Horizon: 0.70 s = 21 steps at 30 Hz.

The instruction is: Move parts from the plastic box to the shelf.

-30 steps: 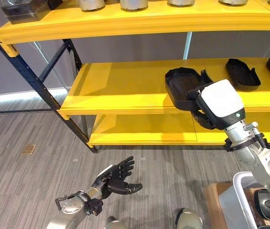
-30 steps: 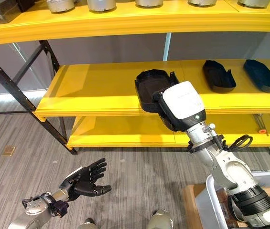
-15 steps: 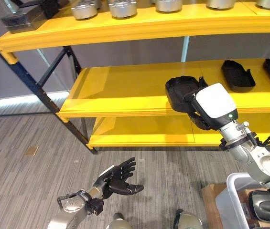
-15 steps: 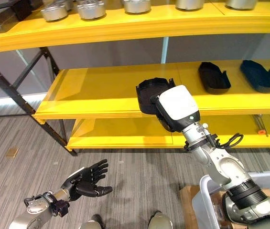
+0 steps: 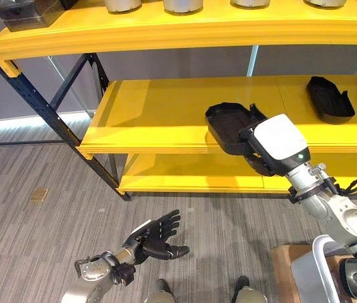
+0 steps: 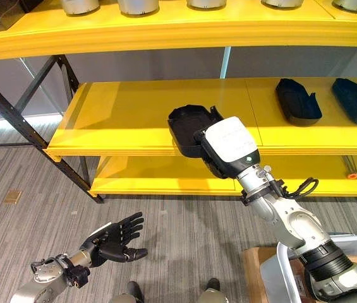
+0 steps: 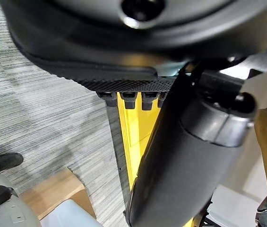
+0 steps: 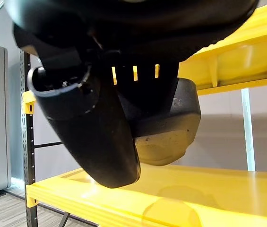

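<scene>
1. Your right hand (image 5: 261, 163) grips a black part (image 5: 229, 125) at the front edge of the yellow shelf (image 5: 159, 120)'s middle level.
2. Two more black parts (image 5: 330, 98) lie further right on that level.
3. Metal cylinders (image 6: 139, 5) stand on the top level.
4. Your left hand (image 5: 156, 235) hangs low over the floor, fingers relaxed, empty.
5. The plastic box (image 5: 317, 268) sits bottom right.

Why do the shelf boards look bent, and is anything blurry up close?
Eye views: the yellow shelf boards bow at the edges, probably from a wide lens. Right wrist view: the right hand looms dark and soft over the black plastic part. Left wrist view: the left hand is blurred.
</scene>
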{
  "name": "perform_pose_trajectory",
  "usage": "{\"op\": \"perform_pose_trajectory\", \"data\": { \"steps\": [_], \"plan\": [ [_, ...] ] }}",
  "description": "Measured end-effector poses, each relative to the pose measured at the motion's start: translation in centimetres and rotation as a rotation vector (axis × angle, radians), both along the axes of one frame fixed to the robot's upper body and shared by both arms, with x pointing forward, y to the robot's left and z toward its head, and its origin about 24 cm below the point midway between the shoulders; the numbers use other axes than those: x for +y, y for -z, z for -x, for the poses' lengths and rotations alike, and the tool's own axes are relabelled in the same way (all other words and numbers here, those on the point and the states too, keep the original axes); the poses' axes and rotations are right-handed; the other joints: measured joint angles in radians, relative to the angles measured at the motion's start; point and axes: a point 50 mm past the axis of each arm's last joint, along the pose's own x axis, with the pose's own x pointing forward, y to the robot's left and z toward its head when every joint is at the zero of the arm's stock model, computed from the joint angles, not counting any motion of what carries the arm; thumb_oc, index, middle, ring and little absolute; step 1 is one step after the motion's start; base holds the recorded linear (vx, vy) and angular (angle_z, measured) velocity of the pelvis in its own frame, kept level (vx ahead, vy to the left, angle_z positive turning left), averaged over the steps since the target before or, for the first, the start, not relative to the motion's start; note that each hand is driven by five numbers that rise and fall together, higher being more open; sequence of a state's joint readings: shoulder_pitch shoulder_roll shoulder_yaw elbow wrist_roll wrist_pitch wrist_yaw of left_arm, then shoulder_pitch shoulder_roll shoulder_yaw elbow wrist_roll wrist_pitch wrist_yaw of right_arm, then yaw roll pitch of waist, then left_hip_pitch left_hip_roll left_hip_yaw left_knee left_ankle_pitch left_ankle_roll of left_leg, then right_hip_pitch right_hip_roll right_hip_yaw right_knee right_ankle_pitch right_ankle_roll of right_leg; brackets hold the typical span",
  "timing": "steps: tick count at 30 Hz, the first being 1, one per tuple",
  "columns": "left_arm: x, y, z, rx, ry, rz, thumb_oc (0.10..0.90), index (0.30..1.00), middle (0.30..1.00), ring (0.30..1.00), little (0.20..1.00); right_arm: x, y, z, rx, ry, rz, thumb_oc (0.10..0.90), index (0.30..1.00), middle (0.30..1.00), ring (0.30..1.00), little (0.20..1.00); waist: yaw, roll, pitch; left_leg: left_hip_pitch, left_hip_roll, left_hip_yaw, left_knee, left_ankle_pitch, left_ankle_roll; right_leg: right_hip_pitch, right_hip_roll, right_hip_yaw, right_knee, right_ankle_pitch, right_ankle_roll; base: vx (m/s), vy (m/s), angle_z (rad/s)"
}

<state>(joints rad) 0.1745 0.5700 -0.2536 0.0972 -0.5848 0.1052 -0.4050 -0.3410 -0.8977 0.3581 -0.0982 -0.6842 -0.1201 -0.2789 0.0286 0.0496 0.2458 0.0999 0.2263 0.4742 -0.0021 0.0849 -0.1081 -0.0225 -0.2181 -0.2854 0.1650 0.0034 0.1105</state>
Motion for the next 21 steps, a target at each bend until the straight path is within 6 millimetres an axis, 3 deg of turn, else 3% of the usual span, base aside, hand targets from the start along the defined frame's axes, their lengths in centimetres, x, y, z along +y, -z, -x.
{"op": "perform_pose_trajectory", "data": {
  "steps": [21],
  "plan": [
    [0.04,-0.42,-0.22,-0.019,0.022,0.012,0.9,1.0,1.0,1.0,1.0,0.12,-0.17,0.05,0.025,-0.01,-0.032,0.4,0.3,0.3,0.3,0.3,-0.002,-0.001,0.0,0.008,0.002,0.006,0.005,-0.006,0.009,-0.003,0.0,0.01,0.013,-0.002,0.0,-0.01,-0.009,-0.01]
  ]
}}
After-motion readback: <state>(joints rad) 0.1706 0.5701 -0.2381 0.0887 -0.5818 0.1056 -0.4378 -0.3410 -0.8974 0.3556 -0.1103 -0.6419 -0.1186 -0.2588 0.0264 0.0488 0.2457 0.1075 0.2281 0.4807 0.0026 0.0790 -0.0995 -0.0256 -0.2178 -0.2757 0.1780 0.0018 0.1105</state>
